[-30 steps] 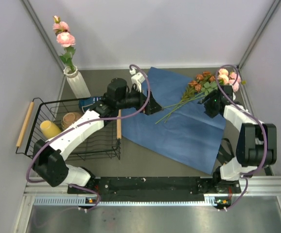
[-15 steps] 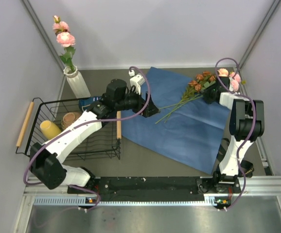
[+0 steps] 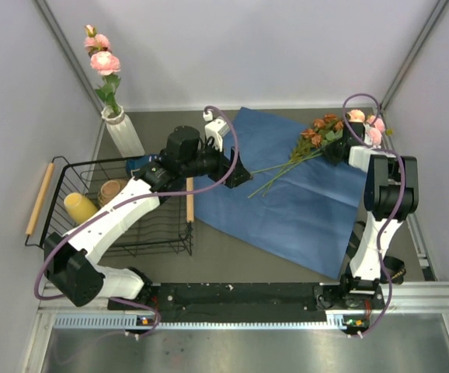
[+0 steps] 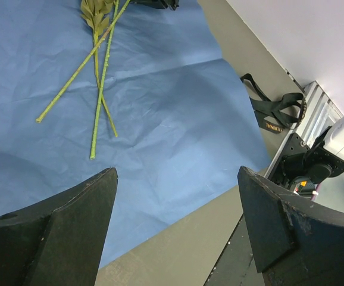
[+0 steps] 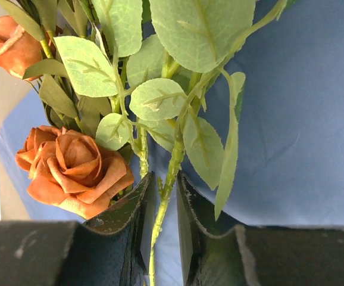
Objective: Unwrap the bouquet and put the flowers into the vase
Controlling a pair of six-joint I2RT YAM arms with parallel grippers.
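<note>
Reaching into the far right corner of the table (image 3: 232, 260), my right gripper (image 5: 163, 193) has its jaws set narrow on either side of 1 green stem (image 5: 173, 161) of the flowers (image 3: 325, 134). That stem runs straight through the slot between my fingers (image 5: 121, 226). I cannot tell whether the pads truly press it or stand just off it. A rust rose (image 5: 71, 170) sits just beside my left finger, and broad green leaves (image 5: 160, 98) fan out above the slot.

From above, the flowers lie loose on the paper (image 3: 302, 210), which is spread flat on the table. Their heads rest at its far right edge and their stems slant toward the middle of the sheet.

My left gripper (image 4: 177, 179) hangs over the left part of the paper with its jaws wide and nothing between them. In its view 3 stem ends (image 4: 97, 89) lie on the blue sheet ahead of my fingertips, apart from them. A black strap (image 4: 274, 113) lies on the bare table beyond the paper's edge.

At the far left corner the vase (image 3: 123, 134) stands upright, well apart from the flowers on the paper, with pink blooms (image 3: 104, 62) in it. Near it sits a wire basket (image 3: 170, 233) holding a yellow cup (image 3: 79, 206) and a bowl (image 3: 114, 189). My left arm crosses above the basket.
</note>
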